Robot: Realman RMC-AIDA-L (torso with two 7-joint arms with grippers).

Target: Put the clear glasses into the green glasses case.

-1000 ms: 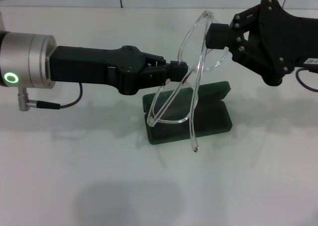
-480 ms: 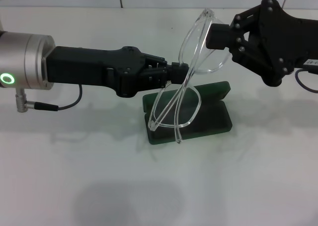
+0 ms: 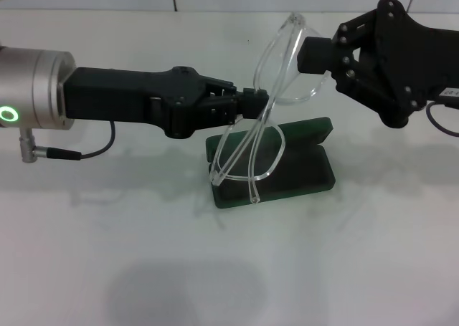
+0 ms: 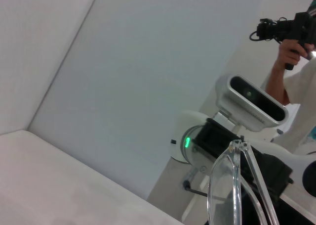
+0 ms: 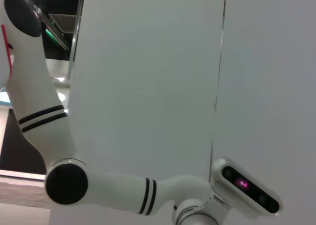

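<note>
Since a second ago the loose temple arm of the clear glasses point(image 3: 267, 118) has swung in: its tip, which hung out past the near edge of the green glasses case point(image 3: 301, 170), now hangs over the case's near left part. The glasses are in the air between my two arms, tilted, with one lens low over the case and the other up high. My left pincer point(image 3: 252, 102) reaches in from the left and is pressed onto the frame near the bridge. My right pincer point(image 3: 305, 54) comes from the far right and is shut beside the upper lens. The case lies open on the white worktop point(image 3: 143, 254), lid toward the far side, dark lining up. In my left wrist view one clear lens and temple point(image 4: 232, 190) show close up.
</note>
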